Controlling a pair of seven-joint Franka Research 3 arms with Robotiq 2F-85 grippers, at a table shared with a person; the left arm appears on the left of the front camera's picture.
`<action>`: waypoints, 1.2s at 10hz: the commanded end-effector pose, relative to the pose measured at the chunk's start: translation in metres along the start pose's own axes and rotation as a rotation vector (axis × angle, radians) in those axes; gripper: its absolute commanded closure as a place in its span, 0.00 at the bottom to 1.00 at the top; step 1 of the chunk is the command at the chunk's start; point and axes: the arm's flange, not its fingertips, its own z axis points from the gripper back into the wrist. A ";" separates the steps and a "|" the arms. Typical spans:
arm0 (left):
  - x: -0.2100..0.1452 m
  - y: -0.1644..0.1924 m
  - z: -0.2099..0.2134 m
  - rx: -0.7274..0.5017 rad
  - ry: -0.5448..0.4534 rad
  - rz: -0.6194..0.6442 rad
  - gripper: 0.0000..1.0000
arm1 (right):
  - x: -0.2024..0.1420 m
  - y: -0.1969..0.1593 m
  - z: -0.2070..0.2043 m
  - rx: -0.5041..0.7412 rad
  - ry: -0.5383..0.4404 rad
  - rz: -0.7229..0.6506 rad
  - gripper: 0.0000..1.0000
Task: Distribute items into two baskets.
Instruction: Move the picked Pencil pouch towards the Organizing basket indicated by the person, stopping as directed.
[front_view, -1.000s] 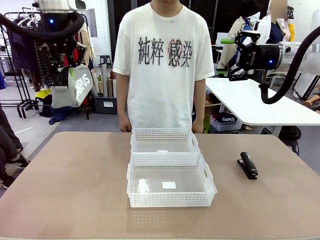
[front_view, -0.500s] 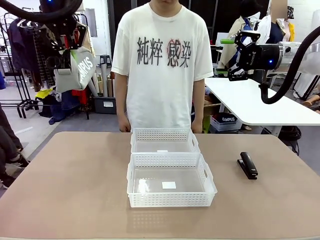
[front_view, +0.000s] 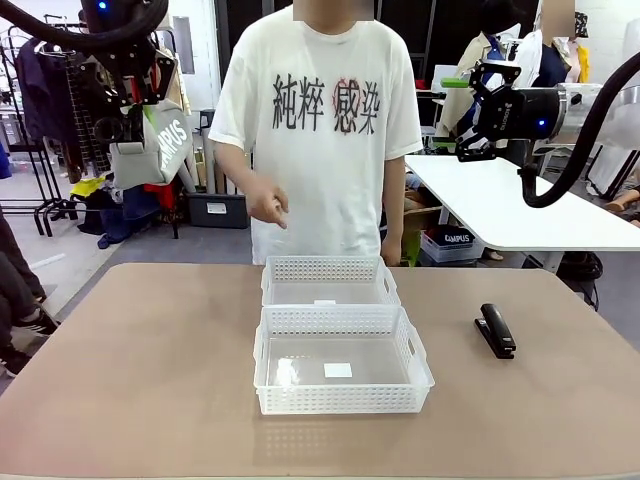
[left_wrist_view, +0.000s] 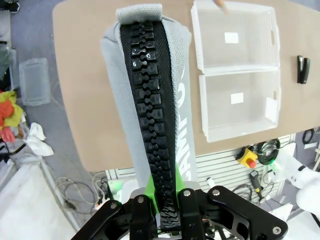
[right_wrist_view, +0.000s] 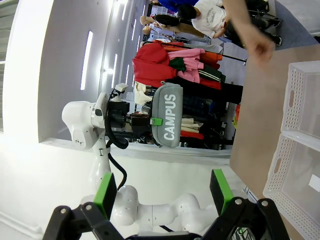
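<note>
High over the table's far left, my left gripper is shut on the top of the grey "CAMPUS" pouch, which hangs below it. In the left wrist view the pouch rises from the gripper with its black zipper facing the camera. The two white lattice baskets stand end to end mid-table: the near basket and the far basket, both empty. The black stapler lies to their right. My right gripper hangs open high at the right; its view also shows it open and the pouch.
A person stands at the far edge behind the baskets, one hand raised at waist height, also seen as a hand in the right wrist view. Bare tabletop spreads left of the baskets. A white table stands behind at right.
My left gripper has carried the pouch slightly up. The person has lifted one hand from their side. The right arm, baskets and stapler have not moved.
</note>
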 end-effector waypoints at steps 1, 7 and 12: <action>-0.004 0.000 0.002 0.003 -0.002 -0.003 1.00 | -0.001 0.001 0.000 0.003 -0.002 0.001 0.00; -0.004 0.000 0.002 0.003 -0.002 -0.003 1.00 | -0.001 0.001 0.000 0.003 -0.002 0.001 0.00; -0.004 0.000 0.002 0.003 -0.002 -0.003 1.00 | -0.001 0.001 0.000 0.003 -0.002 0.001 0.00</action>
